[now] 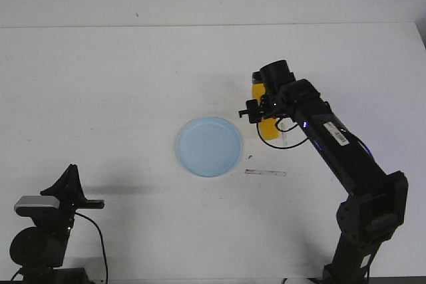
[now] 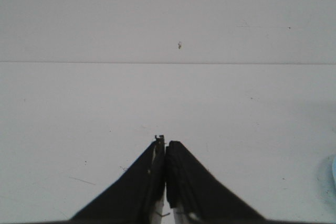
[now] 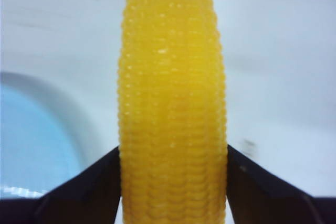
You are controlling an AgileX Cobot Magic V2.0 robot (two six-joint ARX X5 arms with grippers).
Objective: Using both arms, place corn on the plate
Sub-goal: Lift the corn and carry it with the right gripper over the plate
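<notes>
Right gripper (image 3: 173, 182) pinching the corn (image 3: 172, 108) from both sides, just right of the plate (image 1: 209, 146) on the white worktop (image 1: 100, 84). Left gripper (image 2: 166, 153) pressed together, holding nothing, parked well away at the near left corner.

Bright yellow-orange corn (image 3: 172, 108), rows of small glossy kernels. Pale light-blue plate (image 1: 209, 146), plain, unmarked. White table (image 1: 106, 84) with a few faint dark specks. Black arms, white label on the right arm (image 1: 336, 147); silver-grey unit on the left arm (image 1: 40, 231).
</notes>
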